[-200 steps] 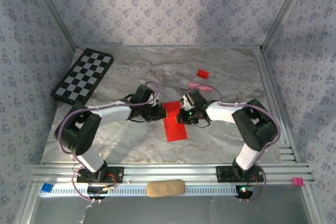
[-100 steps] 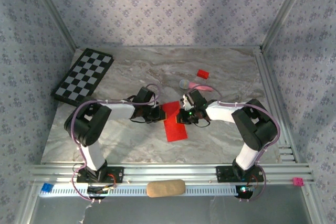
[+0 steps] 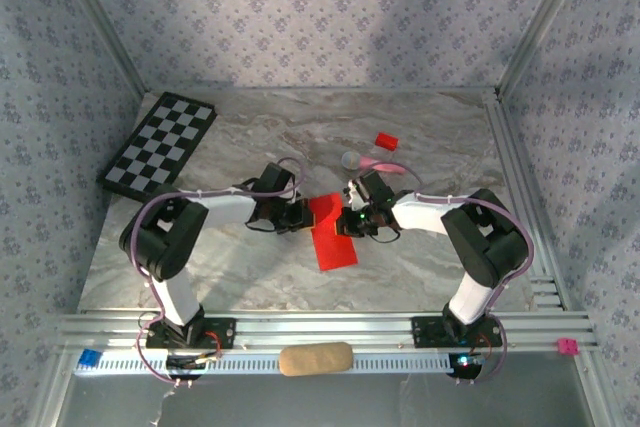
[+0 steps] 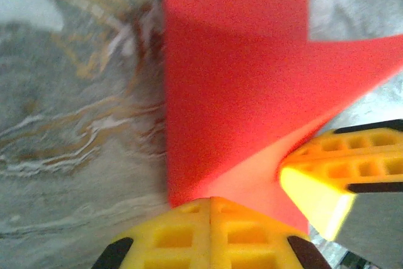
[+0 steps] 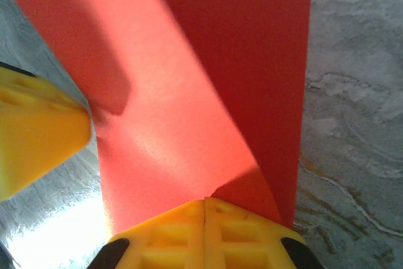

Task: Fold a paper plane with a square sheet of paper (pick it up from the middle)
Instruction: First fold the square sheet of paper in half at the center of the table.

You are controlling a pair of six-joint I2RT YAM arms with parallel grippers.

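The square sheet of paper (image 3: 332,235) is bright red and lies at the table's middle, folded into a narrow strip with slanted flaps at its far end. My left gripper (image 3: 300,215) is shut, its yellow tips at the strip's left edge. In the left wrist view the paper (image 4: 239,80) shows a raised diagonal flap just ahead of the shut left gripper (image 4: 211,209). My right gripper (image 3: 351,219) is shut at the strip's right edge. The right wrist view has the paper (image 5: 189,92) under the shut right gripper (image 5: 206,209), with the other gripper's yellow fingertip (image 5: 38,130) at the left.
A checkerboard (image 3: 158,143) lies at the back left. A small red block (image 3: 386,140) and a pink stick with a grey round head (image 3: 372,161) sit behind the right gripper. A tan pad (image 3: 315,358) rests on the front rail.
The left arm's elbow has lifted and swung toward the middle, while its gripper stays at the paper's left edge. The right arm and the paper have not moved.
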